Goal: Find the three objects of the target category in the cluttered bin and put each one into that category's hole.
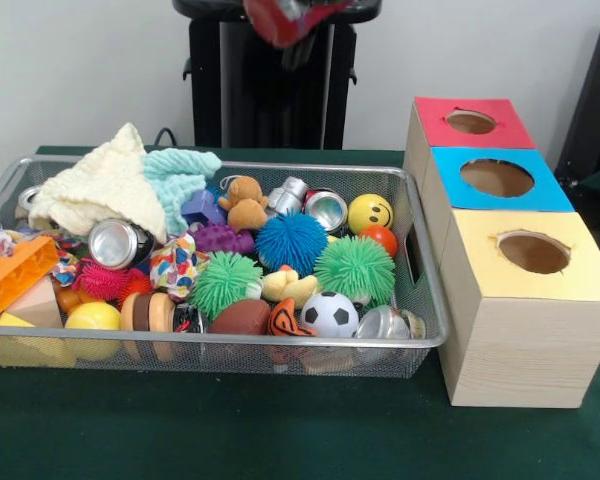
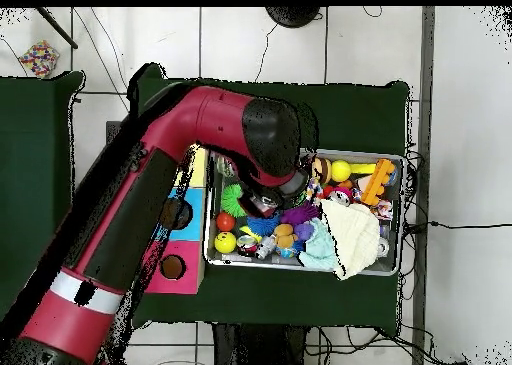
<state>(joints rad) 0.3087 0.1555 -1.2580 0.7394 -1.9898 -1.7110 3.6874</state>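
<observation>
Toward the table's left edge in the front view, the wide silver wire-mesh bin point(image 1: 420, 345) is seen crammed with toys, below the raised gripper point(image 1: 292, 20), whose grip cannot be told. Rightward, the round hole point(image 1: 470, 122) in the red-topped wooden box is found. Three boxes are counted, one bin.

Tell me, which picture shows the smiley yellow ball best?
The front view. The smiley yellow ball sits in plain sight at the back of the bin, face showing. In the overhead view it is only a small yellow spot in the bin's lower-left corner, with the face barely visible.
</observation>
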